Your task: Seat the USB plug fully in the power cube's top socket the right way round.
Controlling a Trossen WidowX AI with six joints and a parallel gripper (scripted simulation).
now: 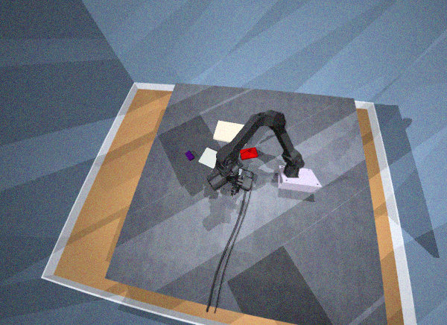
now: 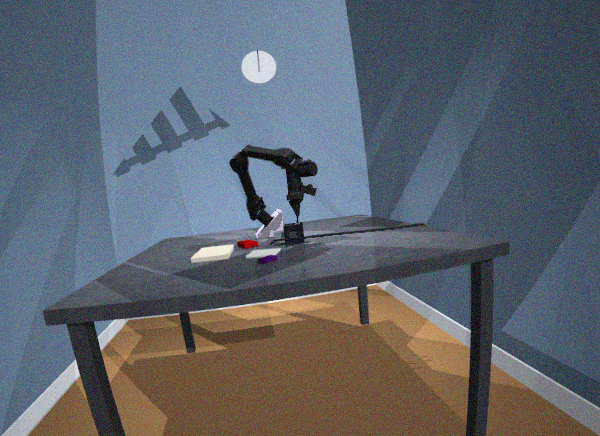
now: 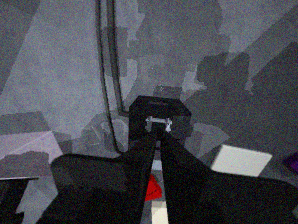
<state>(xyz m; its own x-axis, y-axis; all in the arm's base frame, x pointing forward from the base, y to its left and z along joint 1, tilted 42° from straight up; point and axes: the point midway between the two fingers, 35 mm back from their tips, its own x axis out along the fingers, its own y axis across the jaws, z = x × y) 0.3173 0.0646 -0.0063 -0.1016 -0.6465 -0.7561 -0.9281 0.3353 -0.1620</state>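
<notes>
Wrist view: claw (image 3: 159, 129) half-hiding USB plug (image 3: 159, 122).

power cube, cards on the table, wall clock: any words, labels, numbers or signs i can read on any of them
None can be read.
Power cube: dark faces, no label visible.
USB plug, held in the tool: no marking visible.
Red card, purple card, two pale cards: plain.
Wall clock: one hand, no numerals visible.
</notes>
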